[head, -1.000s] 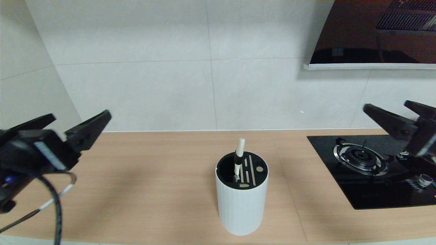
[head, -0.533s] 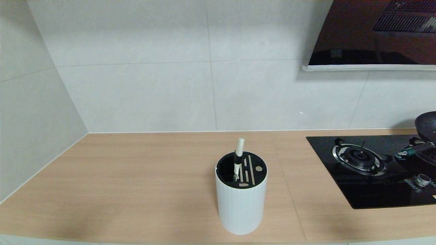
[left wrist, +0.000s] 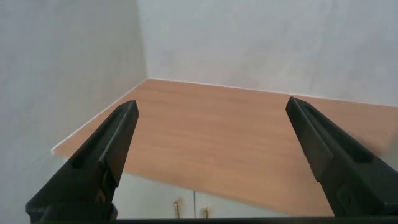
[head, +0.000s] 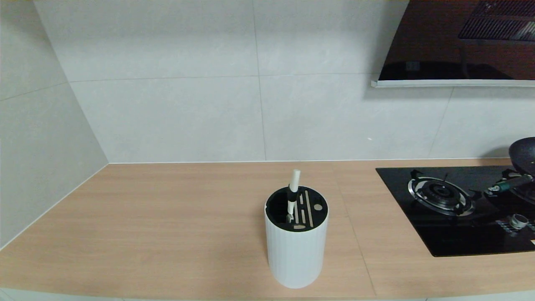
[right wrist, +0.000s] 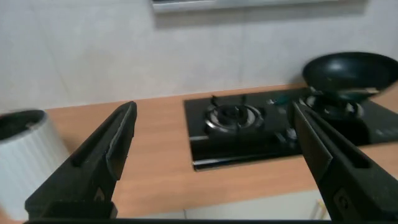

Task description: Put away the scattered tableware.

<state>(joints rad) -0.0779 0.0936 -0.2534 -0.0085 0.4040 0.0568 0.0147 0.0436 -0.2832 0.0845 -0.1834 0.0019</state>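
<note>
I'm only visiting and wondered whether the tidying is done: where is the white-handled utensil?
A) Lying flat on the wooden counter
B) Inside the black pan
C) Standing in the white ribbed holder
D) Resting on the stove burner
C: the white-handled utensil stands nearly upright in the black top of the white ribbed holder, its handle poking up above the rim.

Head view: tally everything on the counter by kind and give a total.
White ribbed holder: 1
White-handled utensil standing in the holder: 1
Black gas hob: 1
Dark pan on the hob: 1
Total: 4
</note>
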